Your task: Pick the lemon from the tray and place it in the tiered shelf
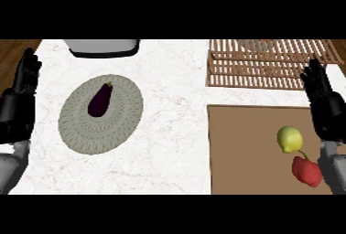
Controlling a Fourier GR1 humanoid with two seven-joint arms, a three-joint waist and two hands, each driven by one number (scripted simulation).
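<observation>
A yellow lemon (pixel 289 139) lies on the brown tray (pixel 243 151) at the lower right. Just below it on the same tray rests a red pepper (pixel 306 171). The wooden slatted tiered shelf (pixel 260 64) stands at the back right, behind the tray. My right hand (pixel 323 106) stands open at the right edge, fingers up, just right of the lemon and not touching it. At the left edge, over the counter's rim, my left hand (pixel 20 96) is open too, fingers up.
A round woven grey mat (pixel 125 114) lies left of centre with a dark purple eggplant (pixel 100 100) on it. A grey and white appliance (pixel 103 46) sits at the back edge. White marble counter (pixel 172 137) spreads between mat and tray.
</observation>
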